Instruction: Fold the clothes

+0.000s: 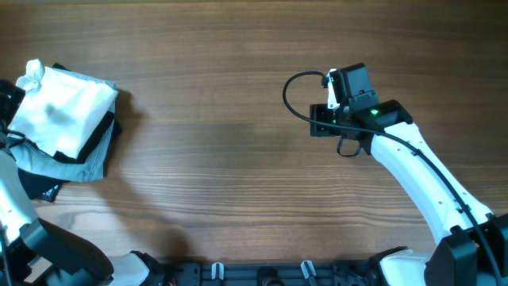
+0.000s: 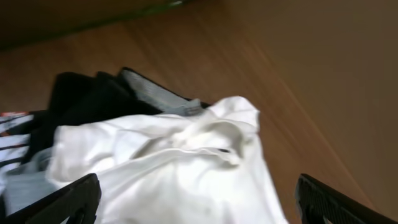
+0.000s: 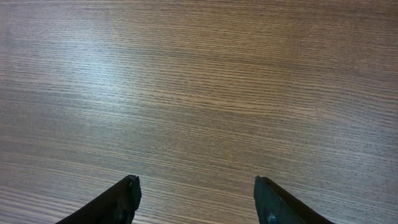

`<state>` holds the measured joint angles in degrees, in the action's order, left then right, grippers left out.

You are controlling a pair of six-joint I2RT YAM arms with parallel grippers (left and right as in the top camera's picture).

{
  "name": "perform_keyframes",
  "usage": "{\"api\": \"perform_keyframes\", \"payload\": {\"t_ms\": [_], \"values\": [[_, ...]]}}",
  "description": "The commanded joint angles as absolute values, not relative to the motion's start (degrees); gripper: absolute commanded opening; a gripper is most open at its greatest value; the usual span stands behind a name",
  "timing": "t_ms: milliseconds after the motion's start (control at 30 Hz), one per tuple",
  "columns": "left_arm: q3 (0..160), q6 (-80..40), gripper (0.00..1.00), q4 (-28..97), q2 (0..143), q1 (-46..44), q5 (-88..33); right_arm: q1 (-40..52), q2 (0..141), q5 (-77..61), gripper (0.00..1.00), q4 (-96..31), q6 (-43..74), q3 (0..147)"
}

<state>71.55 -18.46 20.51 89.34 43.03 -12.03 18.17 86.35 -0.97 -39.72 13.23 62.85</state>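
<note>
The white shirt [image 1: 59, 111] lies bunched and roughly folded on top of a stack of garments at the table's far left. In the left wrist view the wrinkled shirt [image 2: 186, 162] fills the lower middle. My left gripper [image 2: 199, 199] is open, with its two fingers wide apart on either side of the shirt and holding nothing. In the overhead view it is mostly cut off at the left edge [image 1: 8, 99]. My right gripper [image 1: 321, 121] is open and empty over bare wood at the right; its fingers [image 3: 198, 193] show only table between them.
Under the shirt lie a black folded garment [image 1: 103, 135] [image 2: 87, 99] and a pale grey-blue folded garment [image 1: 79, 167]. The wooden table [image 1: 222, 159] stretches between the stack and the right arm. A striped item [image 2: 12, 137] shows at the left edge.
</note>
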Motion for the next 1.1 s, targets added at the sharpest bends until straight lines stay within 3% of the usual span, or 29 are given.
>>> {"api": "perform_keyframes", "payload": {"t_ms": [0,33,67,100,300,433,600,667,733,933,967,1000,1067], "values": [[72.66,-13.8,1.0,19.46,88.92,37.52,-18.44,17.98,86.02,-2.0,0.72,-37.71,13.67,63.72],[72.66,-12.19,1.0,19.51,88.92,34.76,-18.41,17.98,86.04,-4.29,0.8,-36.34,13.67,63.75],[72.66,-10.48,1.0,19.79,88.92,31.14,-18.39,17.98,86.04,-6.96,0.94,-34.41,13.67,63.72],[72.66,-9.52,1.0,20.12,88.95,28.23,-18.41,17.98,86.04,-8.56,1.0,-33.06,13.69,63.75],[72.66,-9.19,1.0,25.06,90.48,9.15,-10.28,17.89,86.02,-3.09,1.0,-24.77,13.5,63.75],[72.66,-9.21,1.0,36.8,92.64,0.8,-8.73,15.88,85.97,-1.98,1.0,-25.58,13.54,65.56],[72.66,-9.41,1.0,53.74,92.16,0.16,-6.94,11.14,83.4,-2.72,1.0,-39.68,13.78,70.54],[72.66,-9.32,0.9,59.33,92.09,0.82,-6.94,9.65,80.97,-3.05,1.0,-44.75,16.8,70.57],[72.53,-8.73,0.89,63.35,91.64,0.86,-6.48,9.08,78.5,-2.96,1.0,-49.36,18.2,70.37],[67.18,-8.51,0.9,61.23,78.56,0.32,-6.33,9.15,62.67,-2.28,1.0,-50.24,18.7,63.66],[66.13,-8.51,0.92,60.1,75.42,0.03,-6.31,9.15,59.29,-1.17,1.0,-49.01,19.99,61.95],[64.47,-8.51,1.0,58.19,70.7,-0.54,-6.28,9.15,54.81,0.27,1.0,-47.29,21.17,59.53],[61.45,-8.6,1.0,54.87,63.07,-1.61,-5.34,9.15,48.1,2.63,1.0,-44.73,21.26,55.66]]}}
